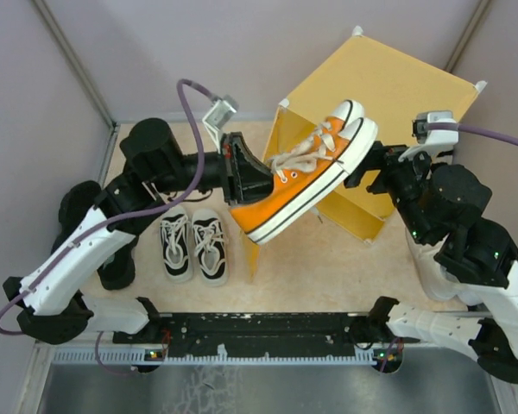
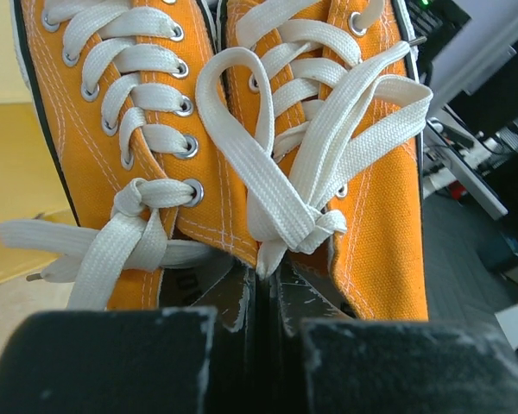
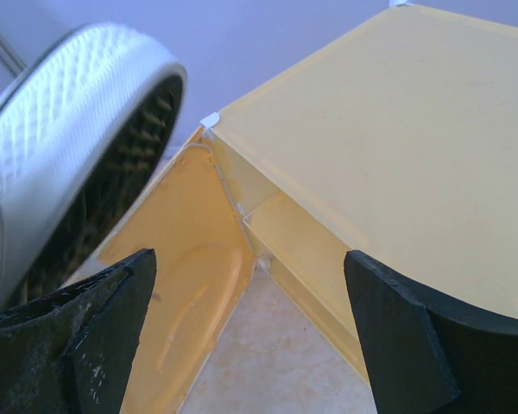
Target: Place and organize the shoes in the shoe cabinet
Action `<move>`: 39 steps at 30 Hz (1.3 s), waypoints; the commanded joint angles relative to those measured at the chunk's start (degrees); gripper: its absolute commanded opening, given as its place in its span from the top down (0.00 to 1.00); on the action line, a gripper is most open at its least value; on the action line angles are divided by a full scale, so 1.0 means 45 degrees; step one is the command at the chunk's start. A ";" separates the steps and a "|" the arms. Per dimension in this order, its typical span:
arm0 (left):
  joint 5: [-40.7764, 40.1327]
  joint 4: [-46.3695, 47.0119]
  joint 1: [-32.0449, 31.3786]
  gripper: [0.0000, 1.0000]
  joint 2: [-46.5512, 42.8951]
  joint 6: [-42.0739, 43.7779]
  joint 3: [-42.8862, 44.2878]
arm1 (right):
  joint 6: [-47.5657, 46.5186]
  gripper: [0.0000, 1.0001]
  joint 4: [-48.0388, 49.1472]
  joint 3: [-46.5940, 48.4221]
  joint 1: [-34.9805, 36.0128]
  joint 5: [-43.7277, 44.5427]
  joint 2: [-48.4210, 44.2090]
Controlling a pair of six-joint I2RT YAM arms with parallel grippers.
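My left gripper [image 1: 261, 177] is shut on a pair of orange shoes [image 1: 306, 177] with white laces and soles, pinching their inner collars together [image 2: 268, 267]. The pair hangs in the air with its toes toward the shoe cabinet [image 1: 397, 95], a yellow-orange cube standing corner-on. In the left wrist view both orange shoes [image 2: 388, 216] fill the frame. My right gripper [image 1: 367, 168] stands open just past the toes, with nothing between its fingers [image 3: 250, 255]. It faces the cabinet's open door [image 3: 190, 285] and inner shelf [image 3: 302, 233]. A white shoe sole [image 3: 78, 138] shows at its left.
A black-and-white pair of sneakers [image 1: 192, 244] stands side by side on the beige floor left of the cabinet. Dark shoe-like shapes [image 1: 76, 207] lie partly under my left arm. Grey walls close in the back and sides. A black rail [image 1: 268, 332] runs along the near edge.
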 commanded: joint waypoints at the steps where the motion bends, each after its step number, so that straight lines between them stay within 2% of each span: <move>1: -0.1768 0.2571 -0.1349 1.00 -0.0313 0.0372 -0.0421 | -0.0165 0.11 -0.0038 0.0661 0.0083 0.0521 -0.0285; 6: -0.4038 0.2494 -0.2447 1.00 -0.0601 0.0826 -0.1931 | -0.0284 0.11 -0.0287 0.0736 0.0078 0.0959 -0.0748; 13: -0.5887 0.2126 -0.2974 1.00 -0.0980 0.0957 -0.3266 | -0.0538 0.11 -0.0950 0.1421 0.0078 0.1368 -0.0934; 19: -0.7642 0.0930 -0.3261 1.00 -0.1249 0.1328 -0.3467 | -0.0614 0.11 -0.1189 0.1528 0.0078 0.1280 -0.0683; 31: -0.8914 -0.1095 -0.3867 1.00 -0.0628 0.1491 -0.2695 | -0.0663 0.11 -0.0796 0.0884 0.0088 0.0702 -0.0606; 32: -0.8880 -0.1157 -0.3872 0.98 -0.0567 0.1528 -0.2666 | -0.0672 0.11 -0.0800 0.0871 0.0085 0.0668 -0.0596; 33: -0.8781 -0.1167 -0.3887 0.88 -0.0517 0.1561 -0.2628 | -0.0691 0.11 -0.0798 0.0854 0.0079 0.0626 -0.0580; 35: -0.8569 -0.1104 -0.3928 0.54 -0.0419 0.1674 -0.2548 | -0.0708 0.11 -0.0790 0.0826 0.0079 0.0551 -0.0531; 38: -0.8309 -0.1028 -0.3982 0.30 -0.0257 0.1837 -0.2379 | -0.0731 0.11 -0.0809 0.0824 0.0082 0.0458 -0.0442; 39: -0.8166 -0.0973 -0.3989 0.25 -0.0204 0.1878 -0.2343 | -0.0732 0.11 -0.0841 0.0824 0.0084 0.0440 -0.0414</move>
